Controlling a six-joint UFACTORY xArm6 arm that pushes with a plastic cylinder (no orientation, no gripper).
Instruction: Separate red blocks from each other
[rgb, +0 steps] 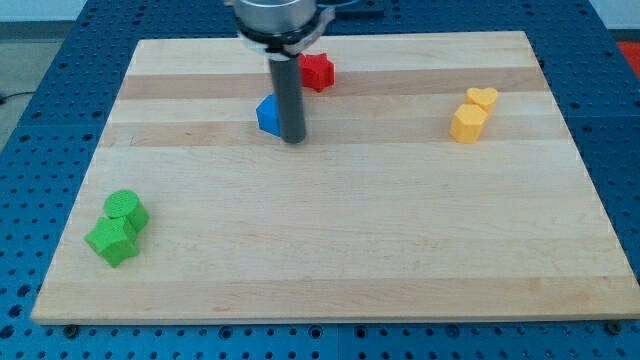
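While my tip (293, 138) touches the blue block (267, 116), the red block (317, 71) sits behind.

No readable text, label, brand, number or sign was found anywhere in the camera view. The worktop (340, 230) carried plain wood grain only, with no print or stamp. The red block (318, 71), blue block (267, 116), two yellow blocks (467, 123) (483, 97) and two green blocks (126, 209) (111, 241) bore no markings that could be made out. The rod and my tip (293, 138) were dark and unmarked. The blue perforated surface (50, 120) around the worktop showed holes only, no lettering.
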